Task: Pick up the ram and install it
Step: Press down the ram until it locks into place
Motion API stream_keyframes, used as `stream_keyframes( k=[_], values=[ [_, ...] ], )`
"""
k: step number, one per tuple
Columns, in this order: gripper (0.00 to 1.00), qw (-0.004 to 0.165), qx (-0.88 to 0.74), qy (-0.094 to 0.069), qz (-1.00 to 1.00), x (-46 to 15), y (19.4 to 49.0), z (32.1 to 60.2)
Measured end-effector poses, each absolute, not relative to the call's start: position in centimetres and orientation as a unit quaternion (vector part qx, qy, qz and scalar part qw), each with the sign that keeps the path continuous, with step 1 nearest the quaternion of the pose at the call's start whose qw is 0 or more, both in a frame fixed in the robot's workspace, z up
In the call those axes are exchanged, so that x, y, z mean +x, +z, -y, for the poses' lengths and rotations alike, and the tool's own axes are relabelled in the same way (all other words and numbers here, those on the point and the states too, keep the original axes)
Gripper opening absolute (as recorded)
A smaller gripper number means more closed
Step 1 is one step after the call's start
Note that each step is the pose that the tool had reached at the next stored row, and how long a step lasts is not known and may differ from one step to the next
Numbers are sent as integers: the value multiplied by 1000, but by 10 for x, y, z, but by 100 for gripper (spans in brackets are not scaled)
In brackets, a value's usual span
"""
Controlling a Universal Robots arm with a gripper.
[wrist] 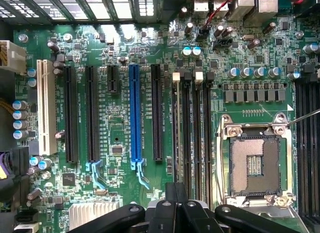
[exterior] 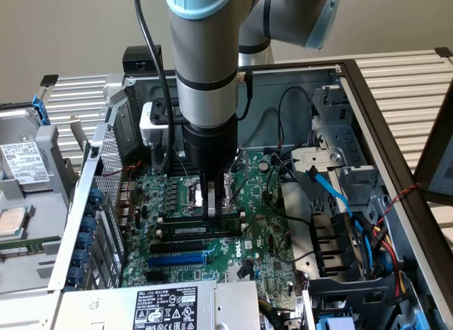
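gripper (exterior: pixel 210 211): fingers together, pressing down on the ram | ram (exterior: pixel 202 229): lying in a long slot mid-motherboard (exterior: pixel 272 241) | risk: uneven push leaves one end unseated, clips unlatched, board flexing

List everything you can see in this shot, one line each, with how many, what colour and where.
computer case: one, grey, lying open, middle of the exterior view
motherboard: one, green, on the case floor
ram: one, dark with a pale label, in the memory slot area under the gripper
blue expansion slot: one, blue, nearer the camera than the ram
white slot: one, white, at the board's edge
processor socket: one, silver frame, beside the memory slots
blue cable: one, light blue, exterior view's right
hard drive: one, grey, exterior view's left
arm: one, grey, reaching down into the case
gripper: one, black, jaws shut, down at the ram
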State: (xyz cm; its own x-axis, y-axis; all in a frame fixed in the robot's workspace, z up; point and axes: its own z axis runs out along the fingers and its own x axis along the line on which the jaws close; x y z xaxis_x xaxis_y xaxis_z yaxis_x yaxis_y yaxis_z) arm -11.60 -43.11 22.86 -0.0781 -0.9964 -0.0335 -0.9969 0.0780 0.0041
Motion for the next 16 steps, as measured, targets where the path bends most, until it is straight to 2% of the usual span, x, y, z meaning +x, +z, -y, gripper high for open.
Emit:
stream_keyframes(
  k=[8, 11, 16],
  values=[
    [11, 11, -679, 11, -734, -118, 230, 431],
    [11, 12, -679, 10, -734, -126, 240, 431],
    [11, 14, -679, 9, -734, -146, 239, 429]
  ],
)
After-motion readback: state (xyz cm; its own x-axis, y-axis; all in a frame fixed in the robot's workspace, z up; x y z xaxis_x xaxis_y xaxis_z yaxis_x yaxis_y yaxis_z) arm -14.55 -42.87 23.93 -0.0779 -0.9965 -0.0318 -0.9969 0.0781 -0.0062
